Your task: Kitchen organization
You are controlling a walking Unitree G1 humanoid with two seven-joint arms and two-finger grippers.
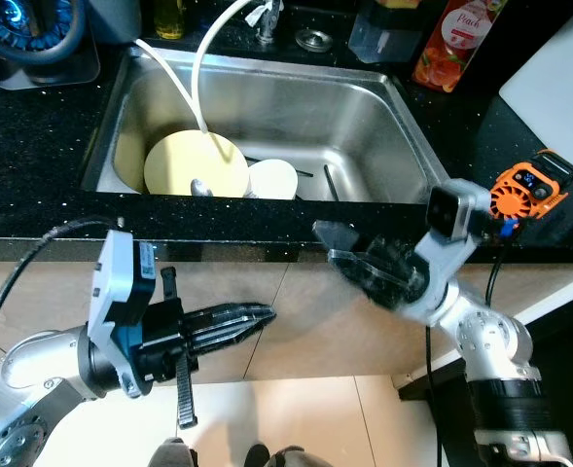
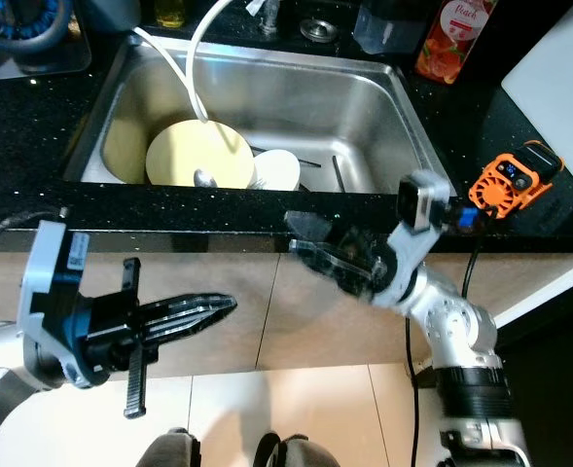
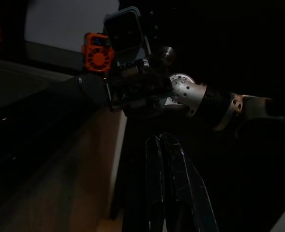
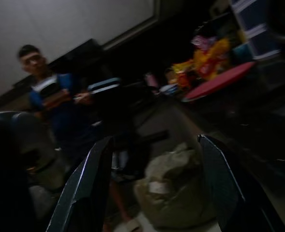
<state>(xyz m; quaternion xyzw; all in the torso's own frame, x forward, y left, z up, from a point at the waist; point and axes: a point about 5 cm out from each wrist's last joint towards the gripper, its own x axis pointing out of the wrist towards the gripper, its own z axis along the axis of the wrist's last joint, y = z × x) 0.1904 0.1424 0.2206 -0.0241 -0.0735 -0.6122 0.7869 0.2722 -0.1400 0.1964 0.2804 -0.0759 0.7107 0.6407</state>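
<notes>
The steel sink (image 1: 267, 107) is set into a black speckled counter (image 1: 33, 195), and everything here is placed against it. Inside the sink, toward its left half, a pale yellow plate (image 1: 196, 163) leans up with a spoon (image 1: 199, 187) lying against its lower edge; just beside the plate, toward the sink's middle, sits a white bowl (image 1: 272, 179); a white hose (image 1: 200, 68) curves down from the back rim and meets the plate; a thin dark utensil (image 1: 331, 182) lies on the sink floor right of the bowl. Behind the sink, on the counter, stand a red juice bottle (image 1: 449, 44) and a dark jug (image 1: 383, 29); a white board (image 1: 556, 73) lies well to the right of the sink; an orange and black device (image 1: 531, 187) rests on the counter just past the sink's right front corner.

Both arms are below the sink's front edge, in front of the wooden cabinet face (image 1: 296, 321). The left gripper (image 1: 252, 317) is under the sink's left half, pointing right, its 2 fingers pressed together with nothing between them. The right gripper (image 1: 349, 258) is under the sink's right half, close to the counter edge, pointing left; its 2 fingers (image 4: 91, 181) stand well apart, holding nothing.

In the right wrist view, a person (image 4: 50, 106) in a blue top is seen blurred, beside a grey-green bag (image 4: 173, 188) on the floor.
</notes>
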